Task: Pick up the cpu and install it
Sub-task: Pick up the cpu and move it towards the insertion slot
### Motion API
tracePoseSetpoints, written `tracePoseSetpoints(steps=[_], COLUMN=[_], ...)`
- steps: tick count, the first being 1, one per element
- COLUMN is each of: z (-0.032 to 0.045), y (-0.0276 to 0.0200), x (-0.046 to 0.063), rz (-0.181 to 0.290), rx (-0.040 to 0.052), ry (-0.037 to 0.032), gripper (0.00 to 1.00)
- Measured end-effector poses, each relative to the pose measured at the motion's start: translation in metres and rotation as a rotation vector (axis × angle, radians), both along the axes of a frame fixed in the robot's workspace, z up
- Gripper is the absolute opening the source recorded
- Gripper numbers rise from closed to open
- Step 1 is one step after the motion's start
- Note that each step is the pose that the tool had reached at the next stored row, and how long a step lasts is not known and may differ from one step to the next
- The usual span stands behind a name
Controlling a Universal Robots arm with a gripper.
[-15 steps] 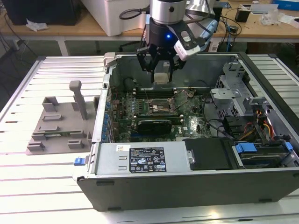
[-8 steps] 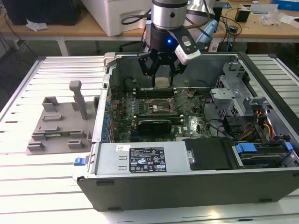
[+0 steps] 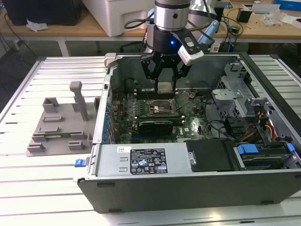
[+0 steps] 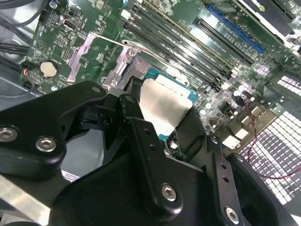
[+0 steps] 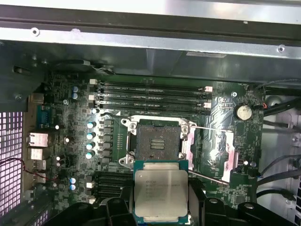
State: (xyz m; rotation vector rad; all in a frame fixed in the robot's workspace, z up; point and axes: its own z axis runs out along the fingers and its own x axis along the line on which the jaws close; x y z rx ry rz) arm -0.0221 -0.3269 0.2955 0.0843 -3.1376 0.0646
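Observation:
My gripper point(image 3: 165, 87) hangs inside the open computer case point(image 3: 188, 183), shut on the cpu point(image 3: 164, 86). The cpu point(image 5: 161, 193) is a flat square chip with a silvery metal top and a green rim, held level between the black fingers point(image 4: 141, 136). In the second wrist view the cpu point(image 4: 164, 106) shows its pale top. Below it on the motherboard lies the black socket point(image 5: 157, 143), open, with its metal bracket swung aside. The cpu hovers above the socket, apart from it.
Memory slots point(image 5: 153, 96) run beside the socket. A graphics card point(image 3: 155, 126) lies nearer the case front. Drive cages and cables point(image 3: 254, 122) fill the exterior view's right. A grey fixture plate with upright posts point(image 3: 63, 125) sits on the slatted table at the exterior view's left.

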Motion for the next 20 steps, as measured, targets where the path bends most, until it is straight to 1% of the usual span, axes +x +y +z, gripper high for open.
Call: tracePoseSetpoints(steps=[8, 11, 16, 20], z=[-0.0005, -0.0004, -0.0004, -0.0004], y=[0.0, 0.0, 0.0, 0.0], x=[0.0003, 0.0002, 0.0003, 0.0002], rz=[0.0, -0.01, -0.061, -0.124], rx=[-0.0007, -0.0008, -0.0008, -0.0008], ry=[-0.0001, -0.0001, -0.0001, 0.0], gripper=[0.54, 0.54, 0.54, 0.54])
